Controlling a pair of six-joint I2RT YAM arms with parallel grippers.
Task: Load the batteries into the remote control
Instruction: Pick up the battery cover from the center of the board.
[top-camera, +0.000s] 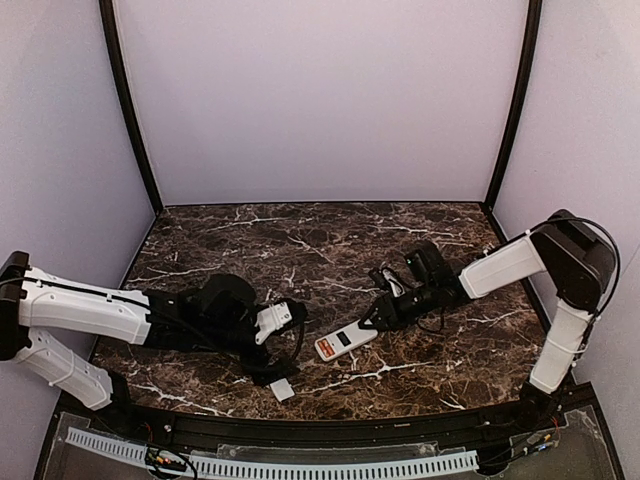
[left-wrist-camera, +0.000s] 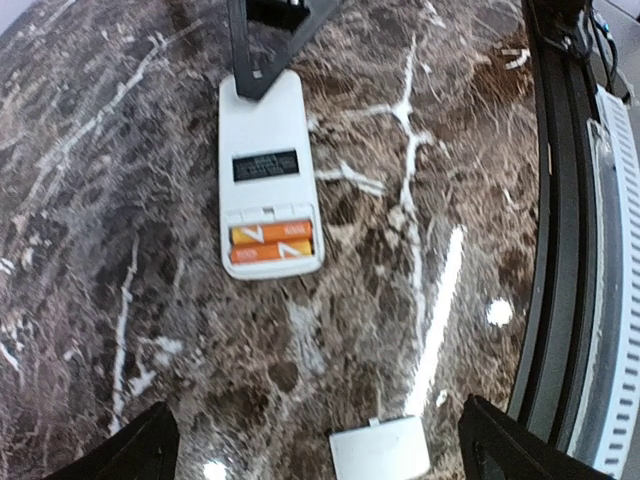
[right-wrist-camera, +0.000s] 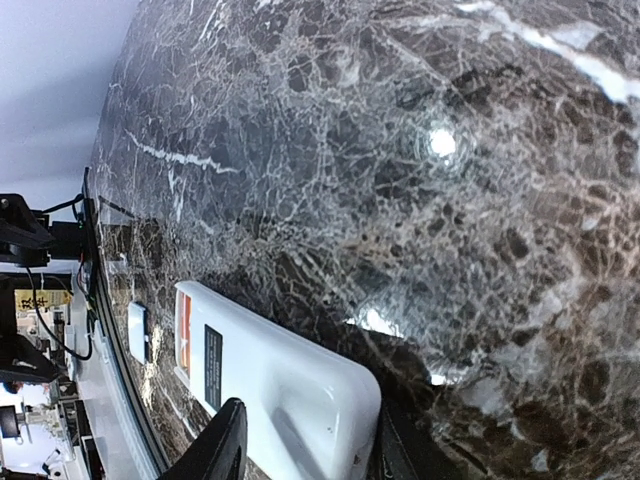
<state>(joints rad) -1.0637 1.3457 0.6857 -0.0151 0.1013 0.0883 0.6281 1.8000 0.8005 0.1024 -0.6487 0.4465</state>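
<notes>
The white remote control (left-wrist-camera: 262, 150) lies back up on the marble, and two orange batteries (left-wrist-camera: 272, 243) sit side by side in its uncovered recess. In the top view the remote control (top-camera: 345, 340) is at centre, its battery end toward the left arm. My right gripper (right-wrist-camera: 305, 455) holds the remote control's (right-wrist-camera: 290, 400) far end, one finger on each side; the batteries (right-wrist-camera: 183, 330) show as an orange strip. My left gripper (left-wrist-camera: 320, 445) is wide open and hangs just short of the remote. The small white cover (left-wrist-camera: 380, 450) lies between its fingers, touching neither.
The white cover (top-camera: 282, 389) lies near the table's front edge, just behind the black front rail (top-camera: 330, 430). That rail (left-wrist-camera: 560, 250) also runs down the right side of the left wrist view. Purple walls enclose the table on three sides.
</notes>
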